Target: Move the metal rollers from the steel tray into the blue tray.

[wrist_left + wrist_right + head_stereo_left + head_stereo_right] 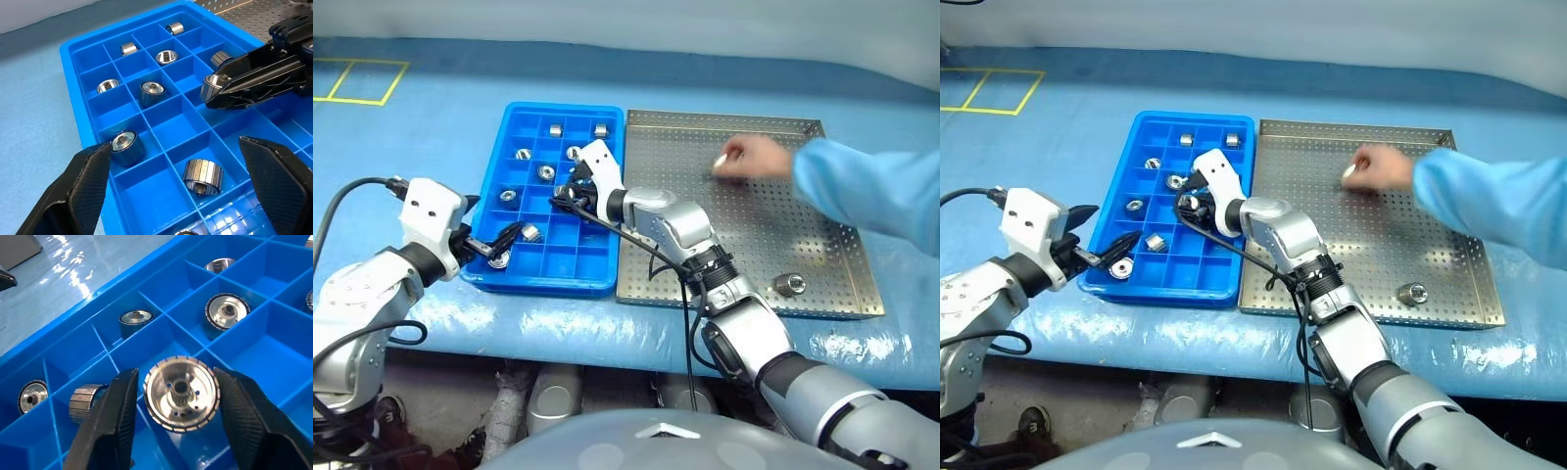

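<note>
Blue sheeting (431,137) covered the bench, and on it I saw the blue tray (499,162) lying just beside the steel tray (754,211), their long edges close together. My right gripper (178,396) reached across over the middle of the blue tray, its two black fingers (110,426) standing either side of one roller (181,392) whose toothed face looked at the wrist camera; I could see a thin gap on each side, and I could not tell for certain whether the pads still pinched it or had just let go. My left gripper (181,181) hovered at the near left corner of the blue tray with its fingers (85,186) spread wide and nothing between them. Several metal rollers (151,92) sat one to a compartment in the blue tray, some upright, some on their sides; one at the near edge was cut off by the frame. A single roller (790,285) remained near the front of the steel tray. At that tray's far side a person's hand (754,159), in a light blue sleeve (871,191), was moving over the perforated floor; something small and pale showed at the fingertips, too blurred for me to identify.
</note>
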